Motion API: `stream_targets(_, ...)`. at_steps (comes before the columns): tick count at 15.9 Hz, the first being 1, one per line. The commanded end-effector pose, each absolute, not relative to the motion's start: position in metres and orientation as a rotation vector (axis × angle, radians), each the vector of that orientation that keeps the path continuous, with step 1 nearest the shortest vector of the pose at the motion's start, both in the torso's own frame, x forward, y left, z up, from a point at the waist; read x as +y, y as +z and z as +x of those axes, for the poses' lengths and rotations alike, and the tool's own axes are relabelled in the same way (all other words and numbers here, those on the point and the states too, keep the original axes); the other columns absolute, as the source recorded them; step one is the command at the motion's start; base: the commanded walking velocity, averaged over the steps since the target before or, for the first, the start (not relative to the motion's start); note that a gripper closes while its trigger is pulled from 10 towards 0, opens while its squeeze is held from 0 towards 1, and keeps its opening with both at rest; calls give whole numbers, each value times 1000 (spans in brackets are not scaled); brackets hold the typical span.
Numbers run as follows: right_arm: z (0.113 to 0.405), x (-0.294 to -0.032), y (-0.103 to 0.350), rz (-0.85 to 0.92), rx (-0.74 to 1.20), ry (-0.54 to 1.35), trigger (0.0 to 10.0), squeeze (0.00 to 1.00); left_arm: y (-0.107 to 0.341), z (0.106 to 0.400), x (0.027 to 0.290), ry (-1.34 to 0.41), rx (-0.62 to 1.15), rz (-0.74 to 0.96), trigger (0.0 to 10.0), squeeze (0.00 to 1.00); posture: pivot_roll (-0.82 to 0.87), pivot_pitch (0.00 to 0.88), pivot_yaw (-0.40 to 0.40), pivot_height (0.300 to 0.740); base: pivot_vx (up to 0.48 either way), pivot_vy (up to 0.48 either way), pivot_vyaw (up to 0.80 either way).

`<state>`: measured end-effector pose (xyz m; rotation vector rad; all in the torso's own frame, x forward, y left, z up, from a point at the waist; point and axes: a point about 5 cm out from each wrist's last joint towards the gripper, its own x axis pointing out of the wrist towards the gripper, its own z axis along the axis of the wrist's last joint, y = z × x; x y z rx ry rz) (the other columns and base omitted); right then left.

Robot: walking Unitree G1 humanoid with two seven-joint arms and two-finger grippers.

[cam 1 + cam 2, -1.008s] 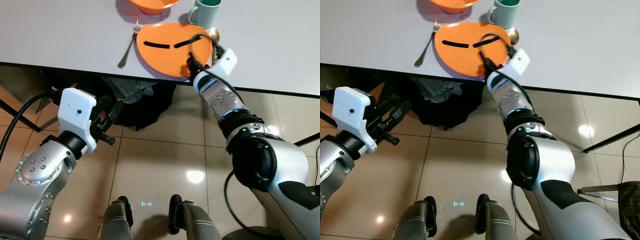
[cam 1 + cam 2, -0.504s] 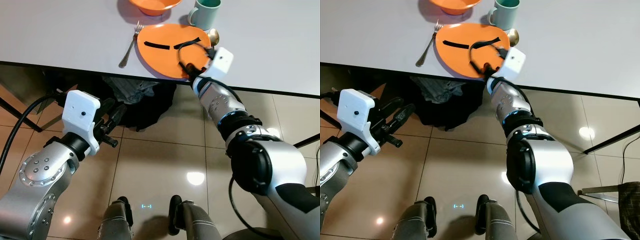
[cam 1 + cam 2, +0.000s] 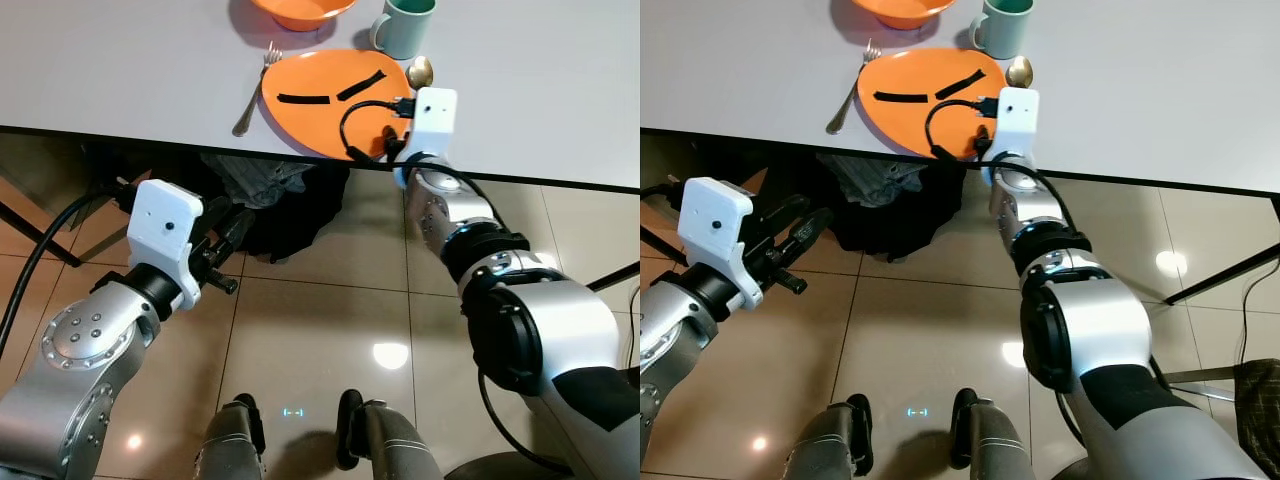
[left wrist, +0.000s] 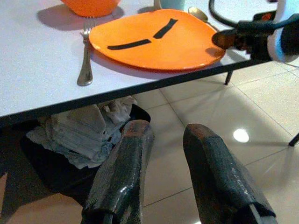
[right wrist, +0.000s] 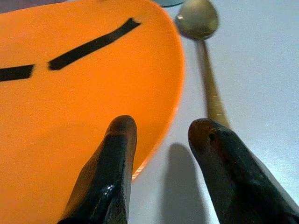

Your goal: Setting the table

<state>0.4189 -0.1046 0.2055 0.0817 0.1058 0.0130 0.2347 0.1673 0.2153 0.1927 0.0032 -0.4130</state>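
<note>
Spoon first: the shiny gold metal spoon [image 3: 420, 72] lies on the grey table top [image 3: 120, 60], just beside the flat round orange plate [image 3: 325, 100], at about 3 o'clock from it. In the left eye view only its bowl shows well. The white camera box on the right wrist covers the handle, so its whole length is hard to see. The right gripper [image 5: 166, 154] is much nearer to the spoon than the left gripper [image 3: 225, 235], which waits just off the near table edge, at about 8 o'clock from the plate.

In the right eye view a silver metal fork [image 3: 847, 92] lies at 9 o'clock from the plate. A pale green mug [image 3: 1000, 25] and a round orange bowl [image 3: 900, 8] stand beyond the plate, at about 12 o'clock, and both are cut off by the picture's edge. The right fingers cannot be made out here; they hide under the wrist box.

In the left wrist view the two black fingers are a little apart and hold nothing. A dark bag with crumpled grey cloth [image 4: 79, 135] sits on the tiled floor under the table.

In the right wrist view the two black fingers are apart and hold nothing. One finger sits over the plate's rim, the other over the table. The spoon's long handle runs straight away from the fingers, bowl at the far end. The handle's near end hides behind one finger, so I cannot tell if they touch.
</note>
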Motion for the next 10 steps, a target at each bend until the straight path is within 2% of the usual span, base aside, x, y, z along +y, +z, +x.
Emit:
stream_targets(1, 418, -112, 198, 83, 116, -21, 10000, 0, 213, 235, 165, -434, 9, 194, 10000, 0, 114, 254, -75, 740, 0, 0, 0)
stream_targets(5, 421, -124, 224, 178, -38, -83, 10000, 0, 216, 240, 165, -425, -7, 198, 10000, 0, 115, 237, -78, 740, 0, 0, 0)
stream_targets(6, 423, -124, 243, 228, -127, -31, 10000, 0, 216, 249, 166, -361, 0, 232, 10000, 0, 104, 222, -83, 740, 0, 0, 0)
stream_targets(9, 420, -127, 250, 220, -204, 56, 10000, 0, 215, 261, 165, -259, -13, 272, 10000, 0, 74, 184, -78, 740, 0, 0, 0)
stream_targets(10, 413, -131, 244, 169, -227, 109, 10000, 0, 213, 265, 162, -226, -38, 287, 10000, 0, 51, 153, -72, 740, 0, 0, 0)
